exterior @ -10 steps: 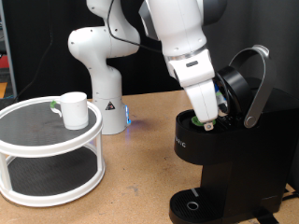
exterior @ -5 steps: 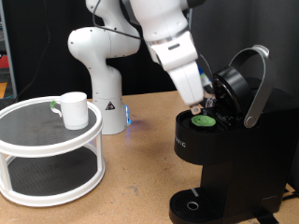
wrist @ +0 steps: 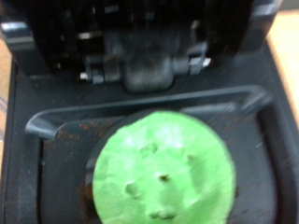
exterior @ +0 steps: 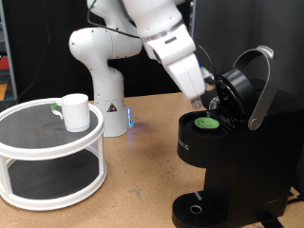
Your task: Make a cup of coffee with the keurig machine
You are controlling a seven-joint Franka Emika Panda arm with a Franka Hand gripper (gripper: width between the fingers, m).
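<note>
Pod seated in the open keurig machine [exterior: 233, 152]; end effector [exterior: 211, 101] above it.

We see the lid [exterior: 249, 84] raised and a green-topped pod [exterior: 206, 121] in the chamber (filling most of the wrist view [wrist: 161, 168]). The end effector hangs just over the pod, at about 12 o'clock from it; we cannot tell how far apart its fingers are, and nothing shows between them. The cup [exterior: 74, 111] stands well apart, at 9 o'clock from the machine, on the top tier of a white round rack [exterior: 38, 152] on the desk [exterior: 133, 195].
</note>
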